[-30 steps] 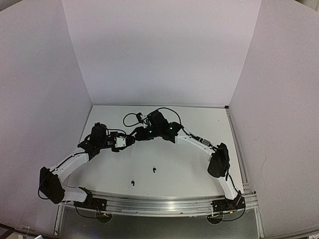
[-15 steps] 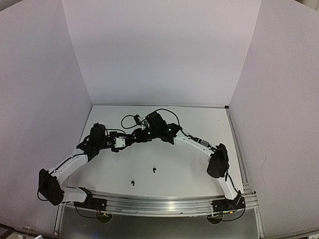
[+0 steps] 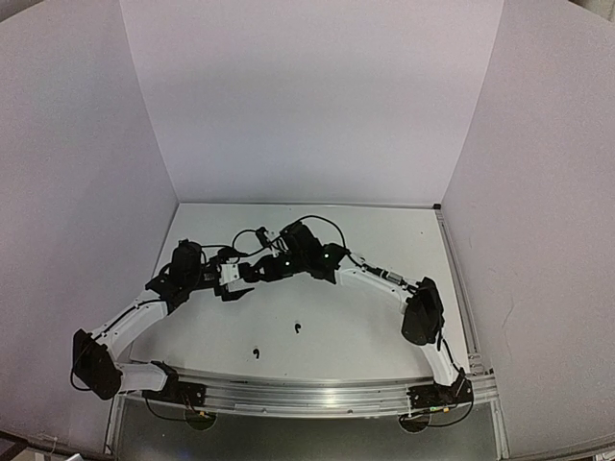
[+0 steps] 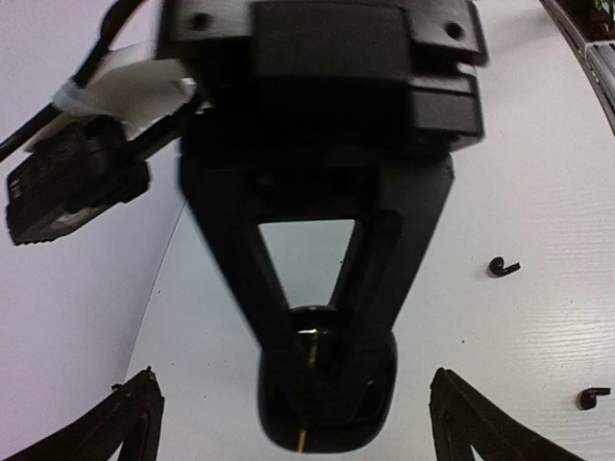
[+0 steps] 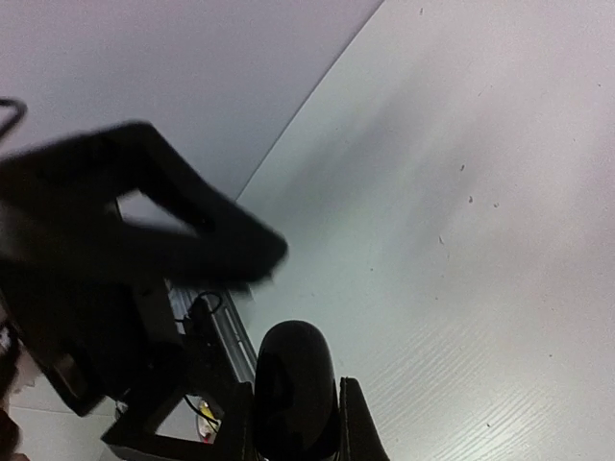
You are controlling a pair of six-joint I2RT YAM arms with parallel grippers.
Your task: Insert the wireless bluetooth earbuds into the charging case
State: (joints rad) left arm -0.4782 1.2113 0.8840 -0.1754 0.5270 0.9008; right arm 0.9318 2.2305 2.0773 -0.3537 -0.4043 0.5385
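Note:
The black rounded charging case (image 4: 332, 408) hangs above the table, pinched between the fingers of my right gripper (image 4: 325, 360), which is shut on it. In the right wrist view the case (image 5: 293, 379) fills the gap between that gripper's (image 5: 293, 427) two fingers. My left gripper (image 4: 293, 408) stands wide open, one fingertip on each side of the case and apart from it. In the top view both grippers meet at centre left, left gripper (image 3: 233, 280) and right gripper (image 3: 254, 273). Two black earbuds (image 3: 297, 328) (image 3: 256, 352) lie on the table, also in the left wrist view (image 4: 502, 267) (image 4: 593, 395).
White walls enclose the table on the left, back and right. A metal rail (image 3: 307, 394) with the arm bases runs along the near edge. A black cable (image 3: 252, 230) loops behind the grippers.
My left gripper's jaws have spread wide and let go of the case. The right gripper has closed on the case and shifted slightly left and nearer.

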